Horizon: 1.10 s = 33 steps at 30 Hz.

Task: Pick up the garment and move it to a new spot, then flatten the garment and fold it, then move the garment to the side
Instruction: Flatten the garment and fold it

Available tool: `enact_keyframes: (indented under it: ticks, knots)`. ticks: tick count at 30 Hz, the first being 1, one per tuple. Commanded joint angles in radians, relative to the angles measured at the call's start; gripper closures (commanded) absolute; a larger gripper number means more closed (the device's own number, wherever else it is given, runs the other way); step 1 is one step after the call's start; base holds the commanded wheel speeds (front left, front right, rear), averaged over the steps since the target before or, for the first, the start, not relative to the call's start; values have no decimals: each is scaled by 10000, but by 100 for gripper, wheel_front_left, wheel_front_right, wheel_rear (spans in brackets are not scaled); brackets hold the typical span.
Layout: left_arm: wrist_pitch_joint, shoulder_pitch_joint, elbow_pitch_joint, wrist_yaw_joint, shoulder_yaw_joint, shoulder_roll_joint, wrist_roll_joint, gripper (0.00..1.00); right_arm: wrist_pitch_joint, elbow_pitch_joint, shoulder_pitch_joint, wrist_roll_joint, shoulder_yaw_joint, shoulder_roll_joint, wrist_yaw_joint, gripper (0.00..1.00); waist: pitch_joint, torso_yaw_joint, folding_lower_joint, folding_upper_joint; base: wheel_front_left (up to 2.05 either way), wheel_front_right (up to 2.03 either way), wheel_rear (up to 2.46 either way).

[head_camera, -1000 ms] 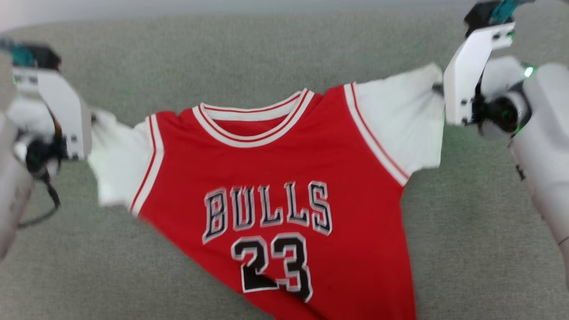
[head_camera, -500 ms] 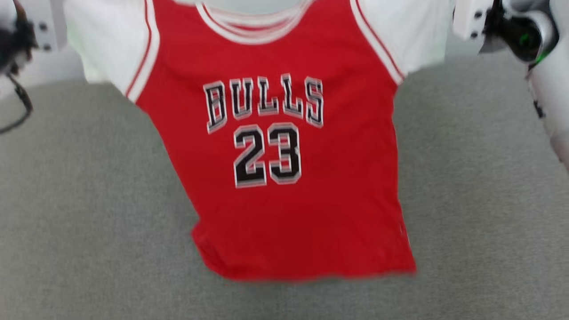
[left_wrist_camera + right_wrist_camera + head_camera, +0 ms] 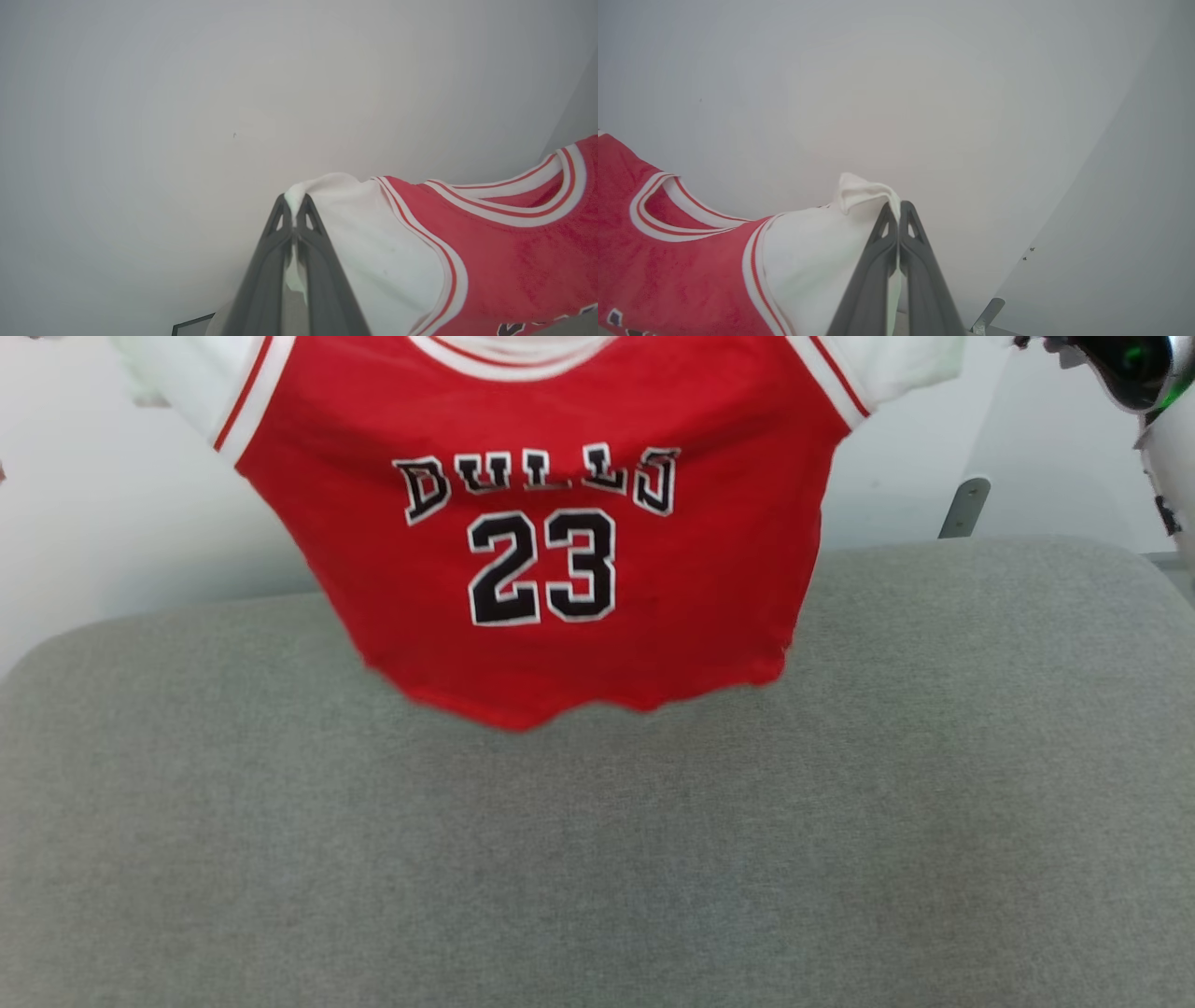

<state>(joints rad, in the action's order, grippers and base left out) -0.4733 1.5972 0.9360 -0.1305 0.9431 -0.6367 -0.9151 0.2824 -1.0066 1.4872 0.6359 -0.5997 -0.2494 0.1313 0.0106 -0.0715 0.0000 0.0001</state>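
The garment, a red jersey with white sleeves and black "BULLS 23" lettering, hangs in the air at the top of the head view, its front toward me and its hem in view just below the far edge of the grey surface. In the left wrist view my left gripper is shut on the tip of one white sleeve. In the right wrist view my right gripper is shut on the other white sleeve. A part of the right arm shows at the head view's top right corner.
A grey padded surface spreads below the jersey. Behind it stands a pale wall. A small metal bracket sits at the wall near the surface's far right edge.
Both arms have lifted the jersey off the grey surface and carried it up and away from me. The head view has tilted, so the wall now shows and the grippers have left that view.
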Motion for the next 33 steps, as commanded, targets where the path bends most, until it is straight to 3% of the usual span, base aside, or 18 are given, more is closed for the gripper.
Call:
enact_keyframes:
  ticks: [1, 6, 11, 16, 22, 26, 28, 33]
  knots:
    - [-1, 47, -14, 16, 30, -27, -31, 100, -11, -36, 156, 127, -68, -72, -11, 100, -23, -47, 0, -1, 0, 0, 0]
    - [-160, 347, -185, 16, 67, 10, -98, 100, -91, 54, 504, 483, -212, -176, -11, 100, 472, -39, 0, -1, 0, 0, 0]
    - [-143, 845, -399, 20, 14, 103, -108, 100, -425, 152, 1116, 601, -330, -277, -11, 100, 1631, -35, 0, -1, 0, 0, 0]
    - [483, 1396, -295, 226, 26, 491, 218, 100, -1775, -380, 1862, -58, -393, -331, -11, 100, 2910, 98, 0, -1, 0, 0, 0]
    - [2610, 2546, 222, 902, -114, 1471, 867, 100, -4652, -1850, 3288, -1444, -21, -361, -11, 100, 4285, 587, 0, -1, 0, 0, 0]
    - [4265, 3835, 430, 1252, -271, 1926, 1353, 100, -5443, -2247, 4674, -2831, 434, -615, -11, 100, 5280, 974, 0, -1, 0, 0, 0]
    - [5034, 4418, 458, 1228, -424, 2141, 1440, 100, -5471, -1471, 5317, -3721, 892, -860, -11, 100, 5890, 1169, 0, -1, 0, 0, 0]
    - [6624, 4738, 674, 786, -781, 2458, 1253, 100, -5453, 310, 4501, -5773, 2296, -903, -11, 100, 6926, 1505, 0, -1, 0, 0, 0]
